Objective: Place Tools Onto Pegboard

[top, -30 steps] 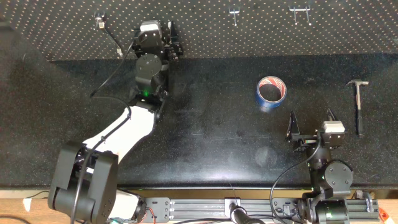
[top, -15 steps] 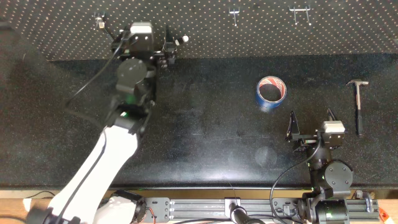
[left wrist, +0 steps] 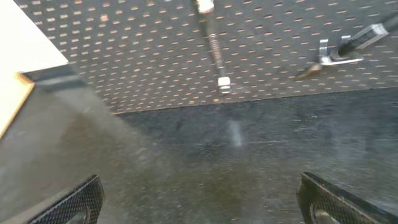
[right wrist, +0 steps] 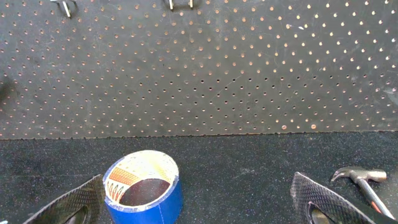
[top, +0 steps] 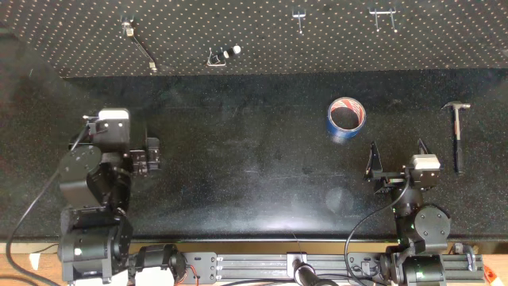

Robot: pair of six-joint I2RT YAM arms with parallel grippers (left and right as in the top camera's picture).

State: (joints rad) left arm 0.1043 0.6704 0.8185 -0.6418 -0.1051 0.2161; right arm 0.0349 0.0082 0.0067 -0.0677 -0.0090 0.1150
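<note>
Noting left gripper (left wrist: 202, 202) pulled back from pegboard (top: 444, 48) to beside own base within the last second, jaws wide apart and empty. Left hanging on board: small tool (top: 223, 54), near long thin tool (top: 141, 46); judged released and holding. Still to hang: tape roll (top: 347, 118) and hammer (top: 457, 137), both flat on table (top: 262, 159), well apart from free hooks (top: 299, 16) above. Right gripper (top: 395, 159) parked near both, jaws open, unmoved; likely next up
</note>
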